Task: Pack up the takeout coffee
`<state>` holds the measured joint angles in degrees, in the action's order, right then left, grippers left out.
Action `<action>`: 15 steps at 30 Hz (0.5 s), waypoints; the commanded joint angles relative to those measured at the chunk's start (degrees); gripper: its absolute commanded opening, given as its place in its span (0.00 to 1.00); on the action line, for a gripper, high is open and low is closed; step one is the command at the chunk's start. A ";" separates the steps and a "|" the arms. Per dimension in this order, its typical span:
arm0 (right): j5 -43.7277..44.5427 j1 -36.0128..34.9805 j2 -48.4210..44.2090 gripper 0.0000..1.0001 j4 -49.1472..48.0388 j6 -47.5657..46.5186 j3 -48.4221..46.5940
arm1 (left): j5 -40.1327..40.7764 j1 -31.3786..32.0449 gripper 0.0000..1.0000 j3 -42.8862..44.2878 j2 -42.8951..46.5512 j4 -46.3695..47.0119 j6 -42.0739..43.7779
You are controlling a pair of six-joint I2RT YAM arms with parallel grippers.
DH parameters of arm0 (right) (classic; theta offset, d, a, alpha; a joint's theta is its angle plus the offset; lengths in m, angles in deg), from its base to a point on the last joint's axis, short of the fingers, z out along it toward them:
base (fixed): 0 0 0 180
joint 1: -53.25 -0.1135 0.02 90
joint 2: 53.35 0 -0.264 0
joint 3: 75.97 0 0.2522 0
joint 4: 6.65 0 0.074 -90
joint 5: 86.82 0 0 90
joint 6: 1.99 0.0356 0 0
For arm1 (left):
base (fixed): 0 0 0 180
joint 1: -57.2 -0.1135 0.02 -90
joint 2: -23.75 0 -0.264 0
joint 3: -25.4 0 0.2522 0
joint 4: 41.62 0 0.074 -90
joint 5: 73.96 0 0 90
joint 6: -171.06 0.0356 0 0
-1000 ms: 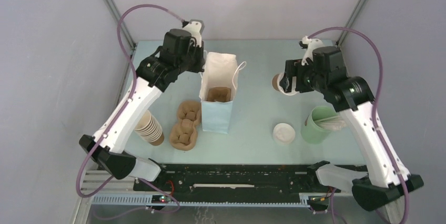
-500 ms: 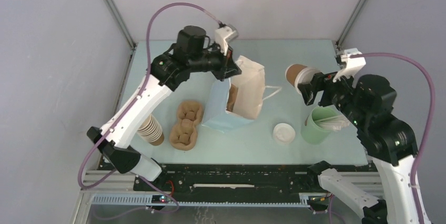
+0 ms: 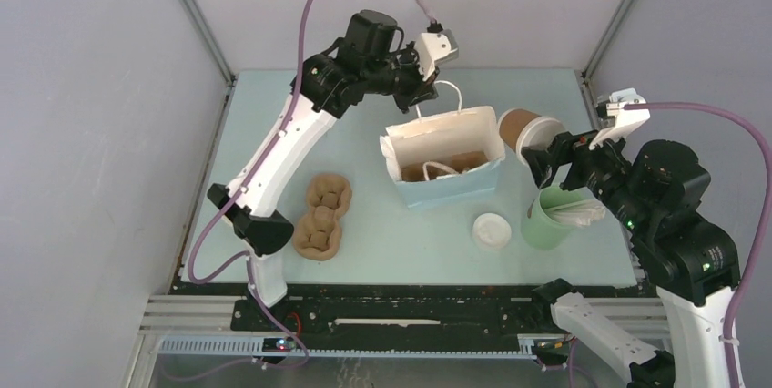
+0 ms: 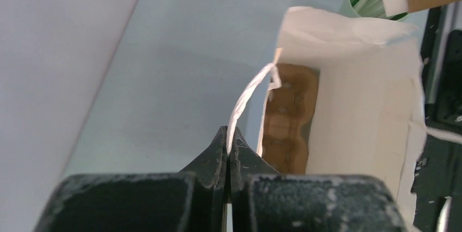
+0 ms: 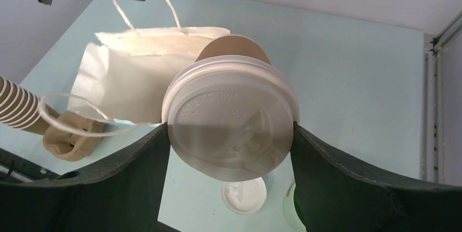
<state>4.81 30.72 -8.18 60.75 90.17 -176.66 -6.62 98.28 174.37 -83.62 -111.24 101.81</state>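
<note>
Right claw (image 5: 230,129) clamps the takeout coffee (image 3: 526,126) at its lidded rim, just right of the paper bag (image 3: 452,189). Long axis near horizontal: base left, lid right. Left claw (image 4: 228,139) pinches the bag handle (image 4: 246,97).

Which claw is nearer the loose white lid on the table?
Right. The right claw, holding the coffee cup, is just beyond the lid; the left claw pinches the bag handle, farther off.

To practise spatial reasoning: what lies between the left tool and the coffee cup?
The handle and open mouth of the paper bag, in the left wrist view.
</note>
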 commanded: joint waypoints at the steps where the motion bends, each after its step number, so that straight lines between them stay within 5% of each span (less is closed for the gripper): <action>1: -2.49 -0.41 -0.36 0.52 0.29 -1.92 -1.42 | 0.03 0.96 0.00 3.85 0.14 -1.01 11.66; 11: -11.80 -0.43 -3.59 0.51 -1.19 -2.04 5.24 | -3.93 3.92 0.00 -6.67 0.33 -4.61 10.42; 15: -22.32 -0.67 -5.93 0.48 -3.57 -2.06 10.89 | -7.43 3.86 0.00 -21.40 5.76 3.07 4.31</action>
<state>-6.44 30.68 -12.22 60.51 89.29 -169.95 -9.63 101.89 163.93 -82.98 -113.14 111.01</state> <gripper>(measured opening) 0.827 0.011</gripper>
